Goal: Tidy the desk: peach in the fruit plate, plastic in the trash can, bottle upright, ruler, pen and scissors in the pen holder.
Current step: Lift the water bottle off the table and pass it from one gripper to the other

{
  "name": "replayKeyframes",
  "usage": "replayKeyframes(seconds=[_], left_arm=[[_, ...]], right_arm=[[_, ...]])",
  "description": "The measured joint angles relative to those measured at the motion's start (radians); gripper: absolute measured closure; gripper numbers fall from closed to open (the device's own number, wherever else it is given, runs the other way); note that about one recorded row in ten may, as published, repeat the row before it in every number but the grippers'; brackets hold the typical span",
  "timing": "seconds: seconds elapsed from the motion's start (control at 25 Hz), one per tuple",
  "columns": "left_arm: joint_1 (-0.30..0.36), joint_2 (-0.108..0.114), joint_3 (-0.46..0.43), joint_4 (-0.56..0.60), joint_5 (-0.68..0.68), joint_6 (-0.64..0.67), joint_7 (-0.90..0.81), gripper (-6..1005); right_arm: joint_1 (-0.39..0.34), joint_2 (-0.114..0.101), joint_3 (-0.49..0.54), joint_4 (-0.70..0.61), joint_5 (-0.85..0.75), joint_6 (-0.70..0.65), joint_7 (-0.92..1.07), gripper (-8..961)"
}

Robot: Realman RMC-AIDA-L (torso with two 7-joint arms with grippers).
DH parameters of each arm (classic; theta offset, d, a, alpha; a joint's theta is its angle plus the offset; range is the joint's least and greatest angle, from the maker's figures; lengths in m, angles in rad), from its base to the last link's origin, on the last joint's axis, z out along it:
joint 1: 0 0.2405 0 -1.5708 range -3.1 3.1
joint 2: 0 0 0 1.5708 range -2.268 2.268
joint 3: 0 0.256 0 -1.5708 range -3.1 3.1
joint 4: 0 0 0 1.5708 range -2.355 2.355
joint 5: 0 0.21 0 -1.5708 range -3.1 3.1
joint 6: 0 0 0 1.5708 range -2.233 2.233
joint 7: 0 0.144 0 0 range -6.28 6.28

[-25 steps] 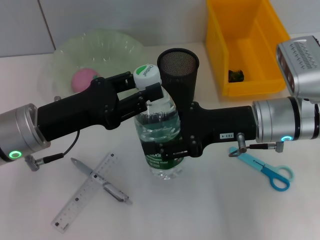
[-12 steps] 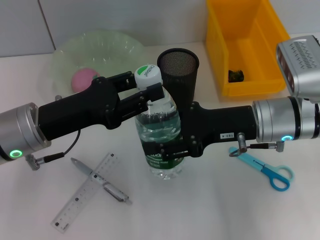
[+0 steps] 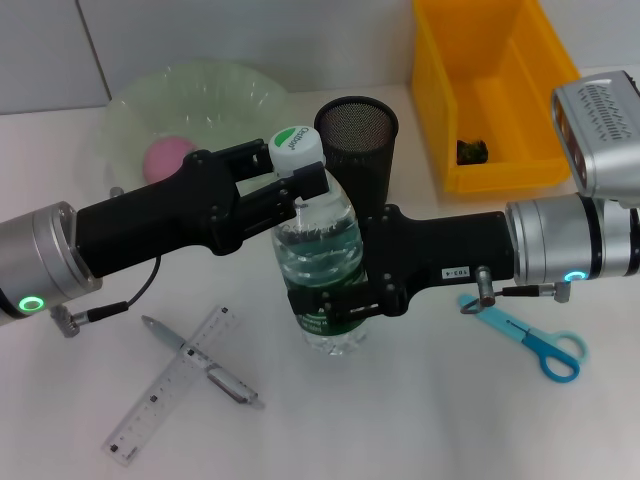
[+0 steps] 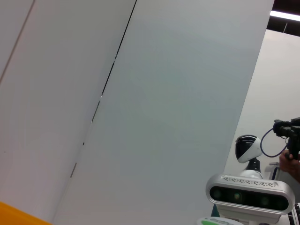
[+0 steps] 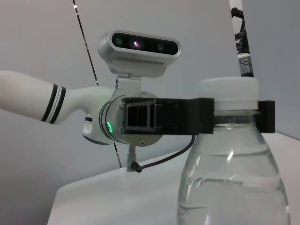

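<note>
Bottle near upright, cap up, left gripper at neck, right gripper at label

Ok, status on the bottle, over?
Left claw clamped at neck, right claw shut on label band. Bottle held near upright just above desk. Pen holder close behind it.

White printing on the bottle green label, too broken to read, green logo on its cap, illegible, small white sticker on the right arm, unreadable

A robotics lab: white desk, plain partition walls.
</note>
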Motion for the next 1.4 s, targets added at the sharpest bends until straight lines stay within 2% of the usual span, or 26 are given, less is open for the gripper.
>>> replayKeyframes(seconds=[0.6, 0.88, 1.4], left_arm=[[0.0, 0.001, -0.008, 0.004, -0.001, -0.005, -0.001, 549], [0.0, 0.002, -0.008, 0.005, -0.001, -0.013, -0.001, 548], [-0.001, 0.002, -0.008, 0.004, -0.001, -0.029, -0.001, 557]], right_arm=[[-0.011, -0.004, 0.001, -0.015, -0.028, 0.012, 0.008, 148], [-0.056, -0.006, 0.002, -0.107, -0.039, -0.002, 0.05, 148], [-0.076, -0.012, 0.008, -0.153, -0.06, -0.034, 0.094, 148]])
